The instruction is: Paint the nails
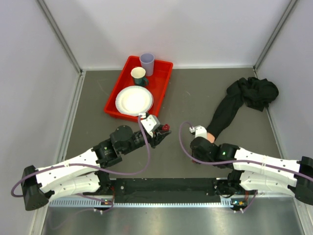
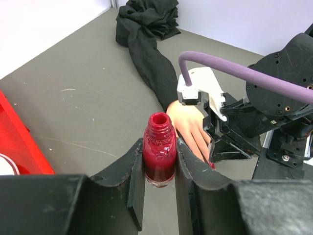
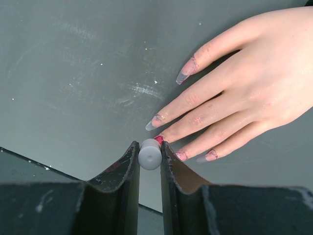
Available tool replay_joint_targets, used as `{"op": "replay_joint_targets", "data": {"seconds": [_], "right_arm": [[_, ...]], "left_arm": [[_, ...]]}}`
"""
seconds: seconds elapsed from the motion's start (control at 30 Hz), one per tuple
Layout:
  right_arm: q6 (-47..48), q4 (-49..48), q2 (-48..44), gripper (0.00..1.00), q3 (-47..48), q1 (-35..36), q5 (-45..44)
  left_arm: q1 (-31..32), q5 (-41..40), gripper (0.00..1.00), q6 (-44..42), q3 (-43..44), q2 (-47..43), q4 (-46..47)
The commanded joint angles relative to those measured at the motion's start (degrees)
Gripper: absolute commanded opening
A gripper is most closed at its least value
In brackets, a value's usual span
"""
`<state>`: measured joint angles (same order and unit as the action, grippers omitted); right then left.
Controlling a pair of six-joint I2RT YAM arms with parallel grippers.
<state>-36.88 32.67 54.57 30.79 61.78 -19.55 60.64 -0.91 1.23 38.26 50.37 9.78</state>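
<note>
A skin-coloured mannequin hand (image 3: 254, 88) with a black sleeve (image 1: 227, 110) lies palm down on the grey table. Its nails are long and mostly clear with red smears: one (image 3: 185, 73), another (image 3: 152, 123), and two near the jaws (image 3: 181, 155). One nail (image 3: 159, 139) shows red just behind a grey brush cap (image 3: 150, 155). My right gripper (image 3: 150, 147) is shut on that cap, right over the fingertips; it also shows in the top view (image 1: 198, 131). My left gripper (image 2: 160, 147) is shut on an open bottle of red polish (image 2: 160, 156), held upright to the left of the hand (image 2: 188, 127).
A red tray (image 1: 164, 81) at the back left holds a white plate (image 1: 134, 100) and two cups (image 1: 146, 62). The sleeve bunches at the back right (image 1: 254, 92). White walls close the table on three sides.
</note>
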Motion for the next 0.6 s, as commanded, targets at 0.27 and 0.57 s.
{"op": "replay_joint_targets", "data": {"seconds": [0.27,0.57], "right_arm": [[-0.90,-0.32,0.54,0.00,0.94,0.71,-1.10],[-1.70,0.64,-0.25,0.00,1.12,0.62,-1.02]], "left_arm": [[0.27,0.64,0.00,-0.88,2.08,-0.89,1.47],[0.18,0.64,0.00,-0.88,2.43,-0.54,1.56]]}}
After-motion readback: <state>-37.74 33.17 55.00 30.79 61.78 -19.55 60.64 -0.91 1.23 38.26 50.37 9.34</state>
